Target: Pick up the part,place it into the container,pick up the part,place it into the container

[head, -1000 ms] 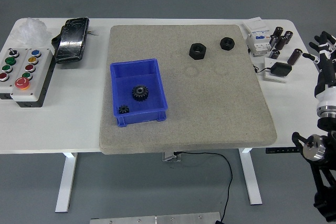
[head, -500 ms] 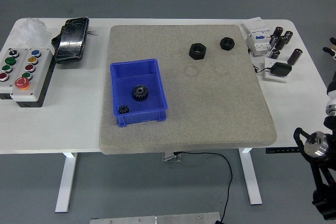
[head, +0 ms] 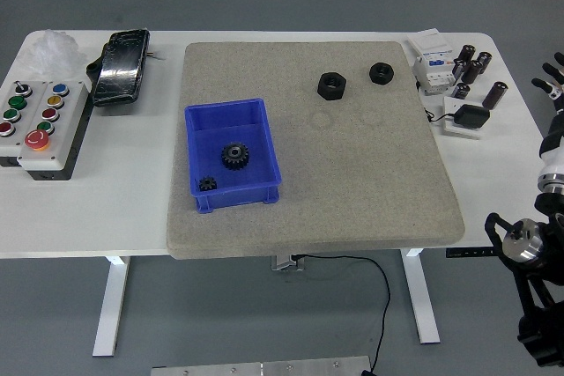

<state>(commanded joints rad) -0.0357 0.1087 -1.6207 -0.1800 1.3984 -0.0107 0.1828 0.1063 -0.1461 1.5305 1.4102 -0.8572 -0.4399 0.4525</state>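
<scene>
A blue container sits on the left part of the grey mat. Inside it lie a large black gear and a small black gear. Two black hex nuts rest on the mat's far side, the bigger nut left of the smaller nut. My right hand hovers at the picture's right edge, beyond the table's end, fingers spread and holding nothing. It is far from both nuts. My left arm does not show.
A button box and a black pouch lie left of the mat. White electrical parts, dark cylinders and a black square piece crowd the far right corner. The right arm's lower joints hang off the table's right end.
My right hand drew back to the right, almost leaving the picture, then came slightly back in at the edge. Nothing on the table moved.
</scene>
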